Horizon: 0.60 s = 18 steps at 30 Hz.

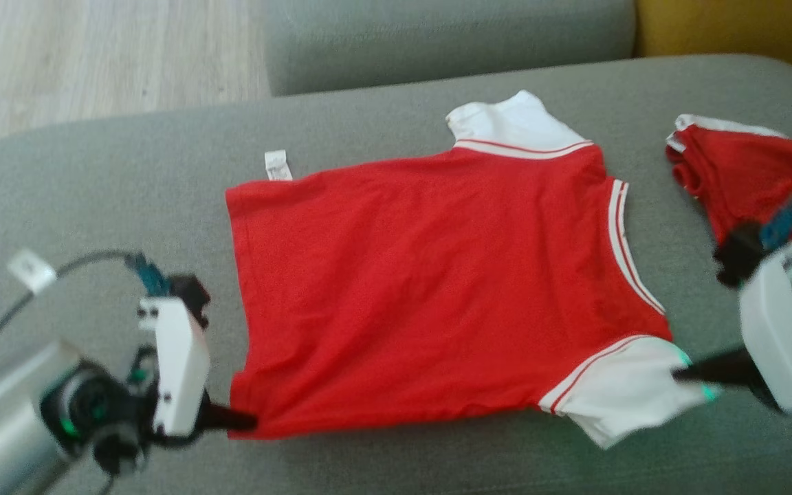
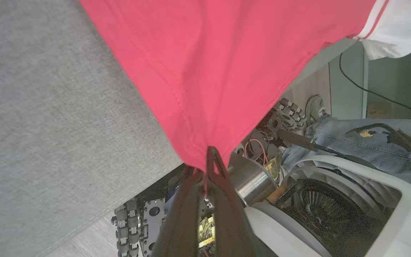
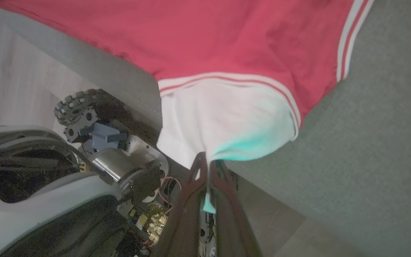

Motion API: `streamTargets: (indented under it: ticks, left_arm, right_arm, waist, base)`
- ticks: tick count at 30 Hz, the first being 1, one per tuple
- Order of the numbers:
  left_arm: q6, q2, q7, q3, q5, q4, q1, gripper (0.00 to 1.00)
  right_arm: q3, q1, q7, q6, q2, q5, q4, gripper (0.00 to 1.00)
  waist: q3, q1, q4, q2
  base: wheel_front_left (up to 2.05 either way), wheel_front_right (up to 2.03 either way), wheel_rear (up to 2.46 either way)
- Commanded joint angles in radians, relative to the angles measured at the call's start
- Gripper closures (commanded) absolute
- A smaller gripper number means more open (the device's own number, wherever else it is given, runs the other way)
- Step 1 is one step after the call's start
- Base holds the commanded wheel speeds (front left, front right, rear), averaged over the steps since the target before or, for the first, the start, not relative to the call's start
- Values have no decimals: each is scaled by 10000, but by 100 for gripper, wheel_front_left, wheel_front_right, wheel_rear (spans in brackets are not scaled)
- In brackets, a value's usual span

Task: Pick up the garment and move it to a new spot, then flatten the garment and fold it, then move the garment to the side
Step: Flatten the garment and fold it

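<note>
Working at the near edge of the cushion (image 1: 128, 179), I am pinching the garment (image 1: 437, 275) with both jaws closed tight: left gripper (image 1: 245, 419) on its hem corner, right gripper (image 1: 681, 375) on its white sleeve. Bare grey cushion is lying open leftward. The garment is lying spread mid-cushion, red with white trim.

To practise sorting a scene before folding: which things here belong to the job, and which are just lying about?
In the job: red shirt; left tool, shut on its hem corner; right tool, shut on its white sleeve; grey sofa it lies on.
Lying about: second red garment; wooden floor.
</note>
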Motion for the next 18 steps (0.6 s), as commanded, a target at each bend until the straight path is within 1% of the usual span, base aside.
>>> streamTargets:
  ticks: [1,5,10,14,18]
  left_arm:
    - [47,442,179,615,-104,-90,-989,100]
    - [250,175,886,783,-493,571,-1660,100]
    - [372,-201,1312,876,-606,1578,-2304,100]
    - [300,-323,1480,871,-517,2135,-2649,100]
    - [155,-483,1336,934,-434,2465,-2833,100]
  right_arm:
    - [-365,-368,96,77,-23,53,37,100]
    - [-909,-1077,526,77,882,4,1315,100]
    - [-1510,-1872,850,77,1937,-191,3168,100]
    - [-1834,-2315,972,77,2603,-531,4496,100]
    - [-2123,-2579,956,77,3086,-841,5414,100]
  waist:
    - [206,1,68,-1]
    - [605,1,96,-1]
    - [968,1,105,-1]
    - [1106,1,99,-1]
    - [1202,1,100,-1]
  base:
    - [0,0,0]
    - [0,0,0]
    - [0,0,0]
    - [0,0,0]
    - [0,0,0]
